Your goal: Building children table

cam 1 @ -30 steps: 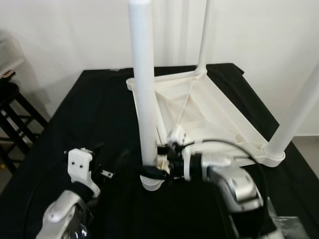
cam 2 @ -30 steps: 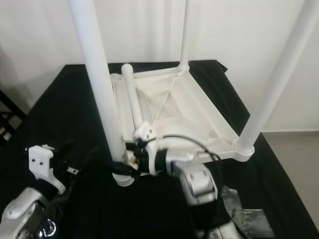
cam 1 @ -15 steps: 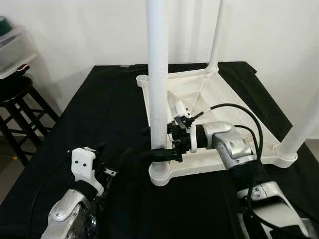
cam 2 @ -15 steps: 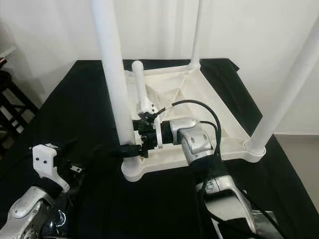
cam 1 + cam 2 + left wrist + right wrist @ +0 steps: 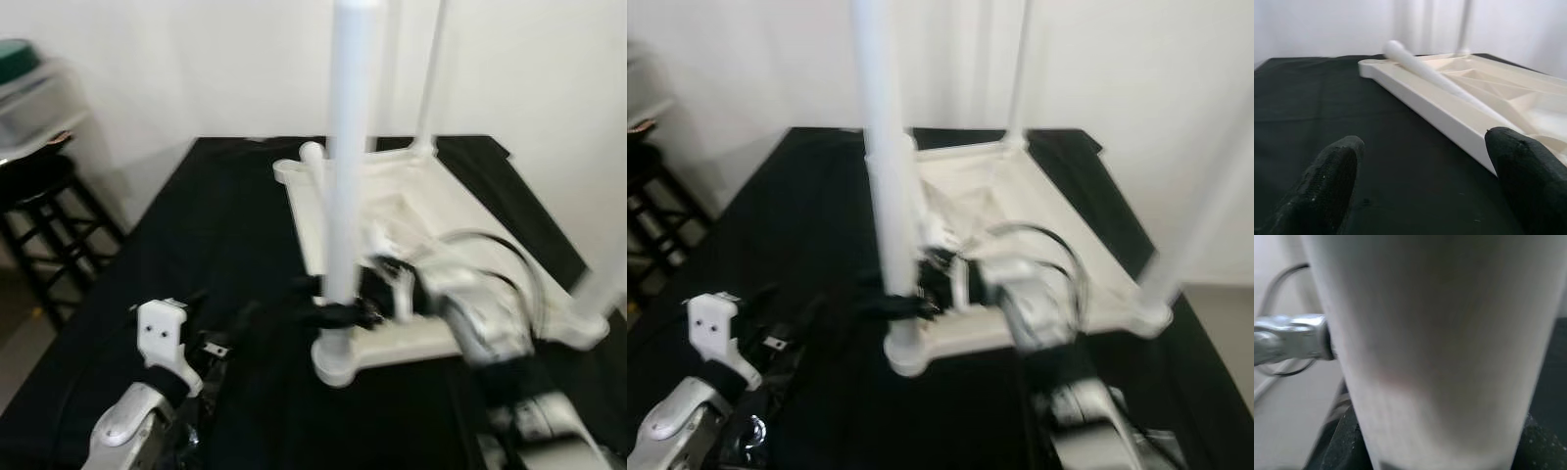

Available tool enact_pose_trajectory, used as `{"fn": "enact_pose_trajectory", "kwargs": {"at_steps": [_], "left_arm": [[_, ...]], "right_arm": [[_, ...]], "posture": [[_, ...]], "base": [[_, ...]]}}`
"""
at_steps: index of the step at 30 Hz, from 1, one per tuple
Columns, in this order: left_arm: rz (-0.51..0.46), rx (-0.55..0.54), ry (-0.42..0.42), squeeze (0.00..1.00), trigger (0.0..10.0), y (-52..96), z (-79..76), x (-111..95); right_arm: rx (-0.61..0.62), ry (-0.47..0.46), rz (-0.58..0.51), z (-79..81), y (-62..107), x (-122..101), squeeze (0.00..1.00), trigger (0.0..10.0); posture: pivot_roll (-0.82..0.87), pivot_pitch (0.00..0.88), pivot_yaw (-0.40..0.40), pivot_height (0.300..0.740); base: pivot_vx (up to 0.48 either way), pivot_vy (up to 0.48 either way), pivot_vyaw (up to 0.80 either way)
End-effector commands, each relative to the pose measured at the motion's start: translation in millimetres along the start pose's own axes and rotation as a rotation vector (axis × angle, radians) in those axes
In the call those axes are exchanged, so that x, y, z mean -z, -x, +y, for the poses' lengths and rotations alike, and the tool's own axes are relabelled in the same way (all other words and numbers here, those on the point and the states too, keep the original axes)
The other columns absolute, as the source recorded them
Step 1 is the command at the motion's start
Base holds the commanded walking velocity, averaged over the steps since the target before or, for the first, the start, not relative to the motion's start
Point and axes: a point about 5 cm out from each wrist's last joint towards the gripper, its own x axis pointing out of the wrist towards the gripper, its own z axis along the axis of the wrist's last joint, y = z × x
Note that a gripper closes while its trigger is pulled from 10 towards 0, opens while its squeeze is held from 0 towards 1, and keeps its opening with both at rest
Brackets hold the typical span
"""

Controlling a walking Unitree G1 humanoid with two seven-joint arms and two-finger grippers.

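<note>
Head views, blurred: an upturned white tabletop (image 5: 460, 211) lies on a black-draped worktop (image 5: 225, 235). The right gripper (image 5: 328, 315) clasps the near upright leg (image 5: 345, 196) just above its corner socket. A loose leg (image 5: 315, 186) lies across the tabletop. Left wrist view: the left gripper (image 5: 1422, 178) hovers over the cloth beside the tabletop, fingers (image 5: 1322, 183) spread apart. Right wrist view: black fingers (image 5: 1344, 440) flank the white leg.

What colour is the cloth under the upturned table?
Black; the cloth shows best in the left eye view.

Gripped leg (image 5: 348, 176) and tabletop (image 5: 460, 211), farther right.
</note>
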Motion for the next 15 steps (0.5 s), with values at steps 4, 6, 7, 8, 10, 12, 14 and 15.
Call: {"fn": "enact_pose_trajectory", "kwargs": {"at_steps": [4, 6, 7, 8, 10, 12, 14, 15], "left_arm": [[0.009, 0.009, 0.007, 0.00, 10.0, -0.3, 4.7, -2.1], [0.006, 0.007, 0.011, 0.00, 10.0, -2.7, 5.3, -1.0], [0.005, 0.004, 0.012, 0.00, 10.0, -3.6, 5.6, -0.7], [0.004, 0.003, 0.012, 0.00, 10.0, -4.2, 5.8, -0.6], [0.005, 0.008, 0.012, 0.00, 10.0, -5.4, 5.3, 0.0], [0.005, 0.008, 0.012, 0.00, 10.0, -5.4, 5.3, 0.0], [0.001, 0.008, 0.012, 0.00, 10.0, -6.9, 4.5, 0.8], [0.001, 0.008, 0.012, 0.00, 10.0, -6.9, 4.5, 0.8]], "right_arm": [[0.635, -0.097, 0.282, 22.0, -13.4, 46.4, 0.00, 0.0], [0.607, -0.091, 0.257, 27.4, -17.9, 41.4, 0.00, 0.0], [0.630, -0.095, 0.247, 19.7, -15.8, 39.3, 0.00, 0.0], [0.643, -0.097, 0.241, 14.7, -14.2, 37.9, 0.00, 0.0], [0.636, -0.098, 0.246, 11.4, -13.4, 38.2, 0.00, 0.0], [0.636, -0.098, 0.246, 11.4, -13.4, 38.2, 0.00, 0.0], [0.611, -0.086, 0.261, 3.6, -15.7, 33.3, 0.00, 10.0], [0.611, -0.086, 0.261, 3.6, -15.7, 33.3, 0.00, 10.0]], "posture": [[-0.07, 0.106, 0.046, 0.740], [-0.09, 0.079, 0.057, 0.740], [-0.08, 0.079, 0.057, 0.740], [-0.08, 0.079, 0.057, 0.740], [-0.07, 0.065, 0.044, 0.740], [-0.07, 0.065, 0.044, 0.740], [-0.08, 0.055, 0.038, 0.740], [-0.08, 0.055, 0.038, 0.740]], "base": [[0.000, 0.000, 0.00], [0.000, 0.000, 0.00], [0.000, 0.000, 0.00], [0.000, 0.000, 0.00], [0.000, 0.000, 0.00], [0.000, 0.000, 0.00], [0.000, 0.000, 0.00], [0.000, 0.000, 0.00]]}}
